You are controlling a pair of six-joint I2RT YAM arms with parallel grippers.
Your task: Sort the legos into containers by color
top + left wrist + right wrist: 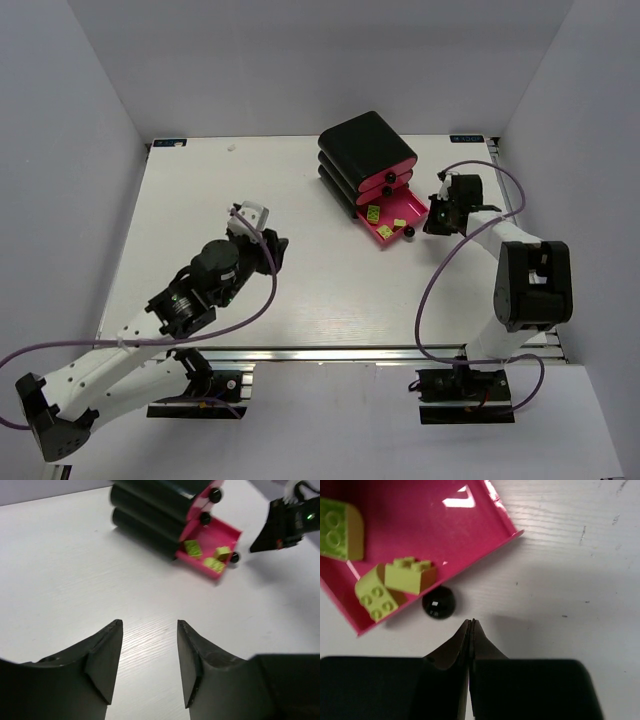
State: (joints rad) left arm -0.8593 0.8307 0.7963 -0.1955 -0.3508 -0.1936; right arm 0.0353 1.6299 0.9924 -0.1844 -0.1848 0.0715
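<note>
Lying in the open bottom drawer (420, 525): three yellow-green legos (395, 582). None are seen on the tabletop (200, 200); only drawer closing is judged left. Fingers of right gripper (471, 622) pressed together by knob (438, 602); left gripper (149, 624) spread, empty.

Bright, even light from above fills every view. The white table (300, 290) carries only soft, faint shadows. The right wrist view shows a white glare patch on the pink drawer (420, 530) and a small glint on its knob (438, 602). In the left wrist view the black cabinet (145, 520) looks slightly blurred.
</note>
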